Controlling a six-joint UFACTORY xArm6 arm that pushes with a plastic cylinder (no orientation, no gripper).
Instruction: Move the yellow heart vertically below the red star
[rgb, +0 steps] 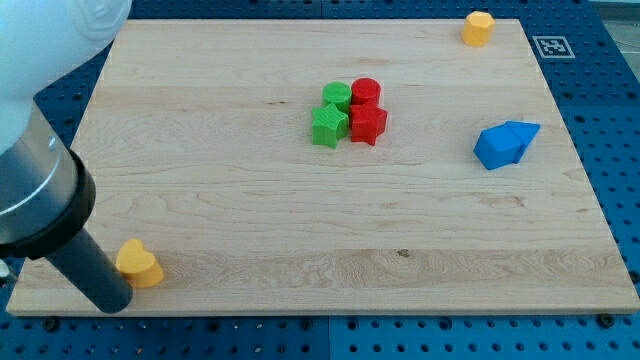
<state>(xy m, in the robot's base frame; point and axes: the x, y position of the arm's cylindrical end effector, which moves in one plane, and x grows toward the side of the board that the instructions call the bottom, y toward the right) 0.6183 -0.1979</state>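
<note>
The yellow heart (139, 264) lies near the view's bottom left corner of the wooden board (250, 230). My tip (110, 303) rests just to the left of and below the heart, close to touching it. The red star (368, 123) sits near the board's middle, in a tight cluster with a red cylinder (366, 92) above it, a green star (328, 126) on its left and a green cylinder (337, 98) at the upper left. The heart is far to the left of and below the red star.
A yellow hexagonal block (478, 27) sits at the view's top right edge. A blue cube (495, 147) and a blue triangular block (521, 134) touch each other at the right. A marker tag (552, 46) lies off the board's top right corner.
</note>
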